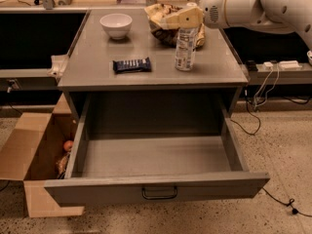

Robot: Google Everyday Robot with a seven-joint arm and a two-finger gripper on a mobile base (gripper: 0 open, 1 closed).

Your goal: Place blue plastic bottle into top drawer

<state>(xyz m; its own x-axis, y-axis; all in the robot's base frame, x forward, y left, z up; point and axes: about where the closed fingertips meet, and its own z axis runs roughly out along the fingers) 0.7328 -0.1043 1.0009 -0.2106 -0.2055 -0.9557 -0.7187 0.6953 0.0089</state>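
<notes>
The blue plastic bottle is clear with a white cap and a pale label. It stands upright on the grey cabinet top, right of centre. My gripper, pale yellow on a white arm, is at the bottle's top and covers the neck from the right. The top drawer is pulled wide open below the cabinet top. Its inside is bare, and its small dark handle faces the front.
A white bowl, a dark blue snack bar and a crumpled snack bag lie on the cabinet top. An open cardboard box holding an orange stands on the floor at left. Cables trail at right.
</notes>
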